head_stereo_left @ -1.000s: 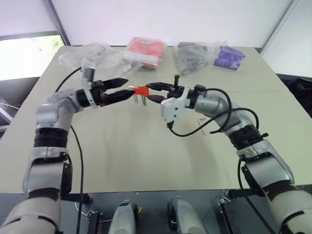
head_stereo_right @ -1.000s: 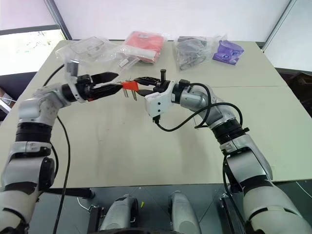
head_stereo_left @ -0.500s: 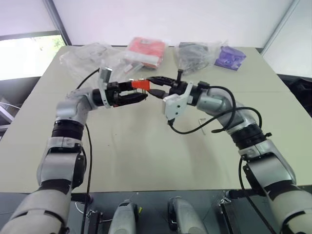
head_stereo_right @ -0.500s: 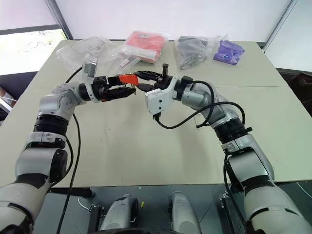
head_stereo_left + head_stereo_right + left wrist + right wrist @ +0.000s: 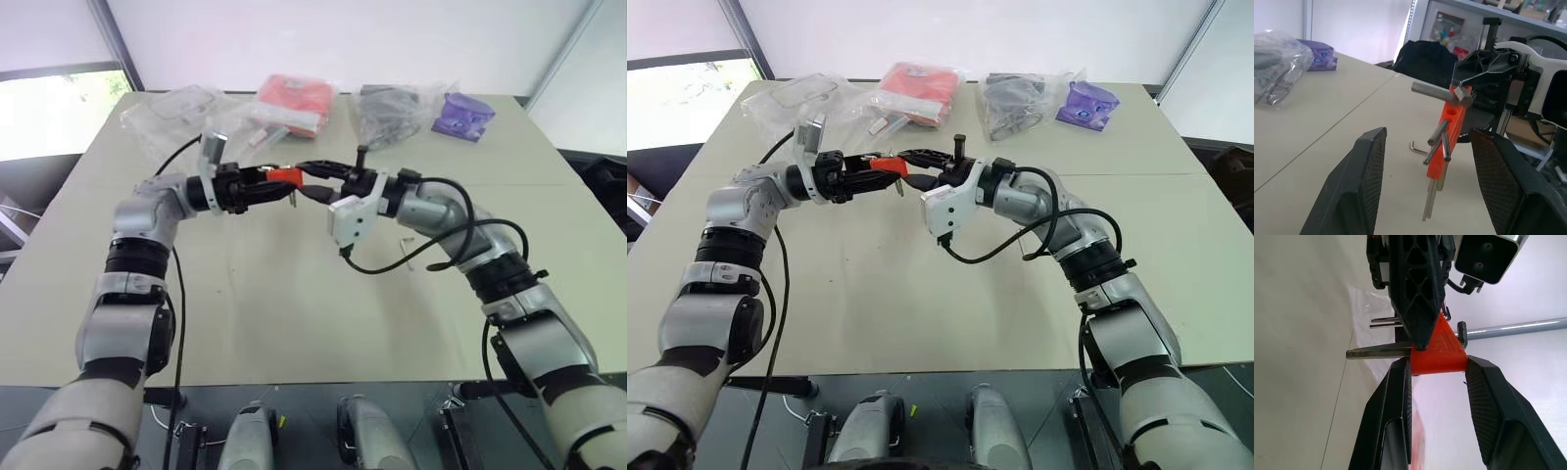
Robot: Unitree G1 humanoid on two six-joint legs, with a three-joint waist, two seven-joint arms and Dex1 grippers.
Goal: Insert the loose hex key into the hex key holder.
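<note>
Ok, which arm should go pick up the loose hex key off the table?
Right, probably. The right fingers are clamped on the hex key holder, but that arm will be free once the left has taken it. The left fingers are partly open and closing around the holder, and the loose hex key lies on the table below.

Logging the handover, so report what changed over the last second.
The left gripper moved in toward the right gripper and narrowed its fingers, which now flank the hex key holder without clearly gripping it. The right gripper stayed shut on the hex key holder; the loose hex key stayed on the table.
</note>
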